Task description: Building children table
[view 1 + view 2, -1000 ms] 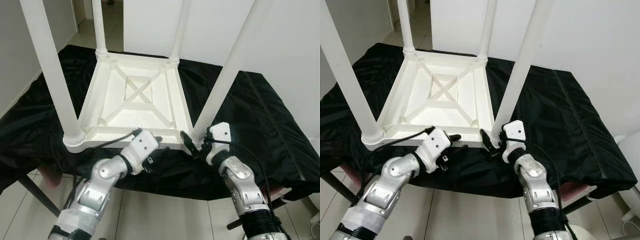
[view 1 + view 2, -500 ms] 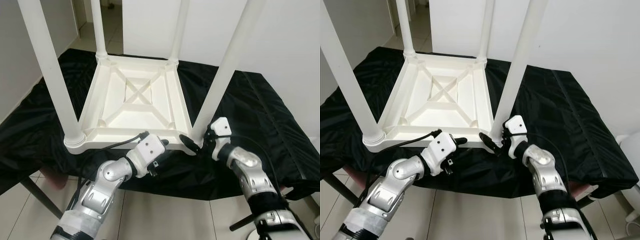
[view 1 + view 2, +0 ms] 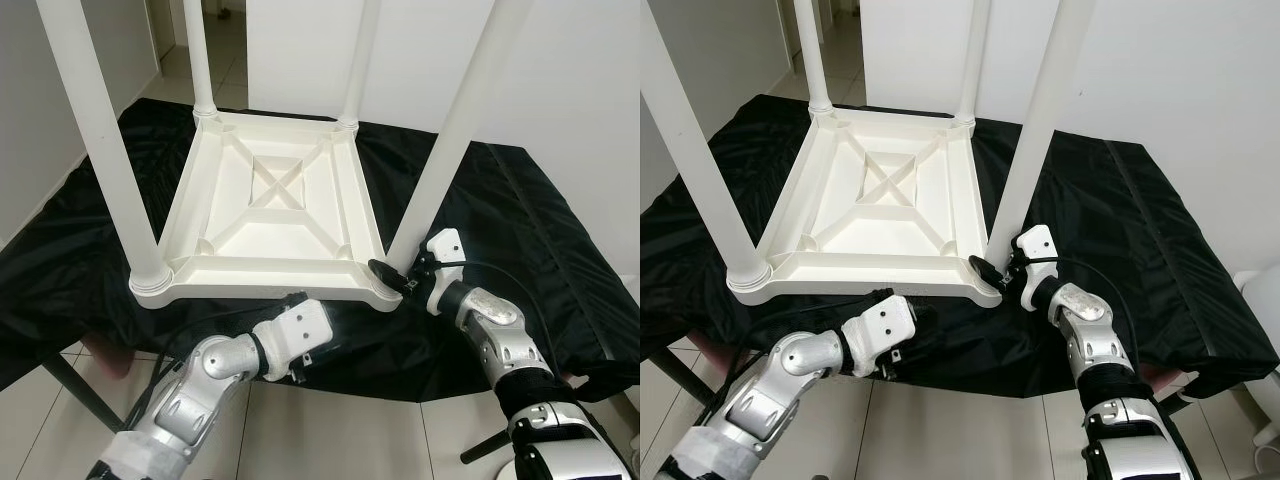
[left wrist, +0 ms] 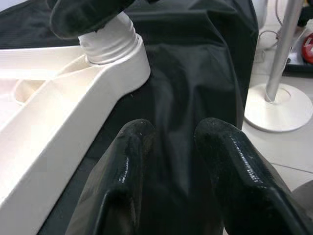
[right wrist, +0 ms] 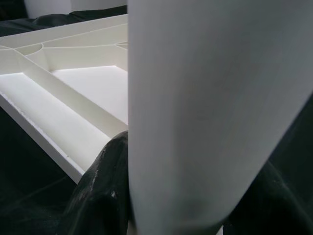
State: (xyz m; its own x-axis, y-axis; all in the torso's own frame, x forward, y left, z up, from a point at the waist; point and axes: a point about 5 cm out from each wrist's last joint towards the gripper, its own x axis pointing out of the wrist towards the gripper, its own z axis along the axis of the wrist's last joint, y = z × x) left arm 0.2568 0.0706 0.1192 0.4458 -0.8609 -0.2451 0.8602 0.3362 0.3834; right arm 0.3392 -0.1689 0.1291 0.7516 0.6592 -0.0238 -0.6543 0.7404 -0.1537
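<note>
The left gripper (image 3: 318, 338) has dropped off the table (image 3: 272, 205), fingers parted; the right gripper (image 3: 392, 279) still clasps the leg (image 3: 440, 150).

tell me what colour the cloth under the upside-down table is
Black cloth, clearest in the left eye view.

Domestic interior: pale glossy floor tiles (image 3: 300, 430), plain white walls (image 3: 1160, 70), an open doorway (image 3: 225, 40), and a black-cloth-draped counter (image 3: 1160, 250).
</note>
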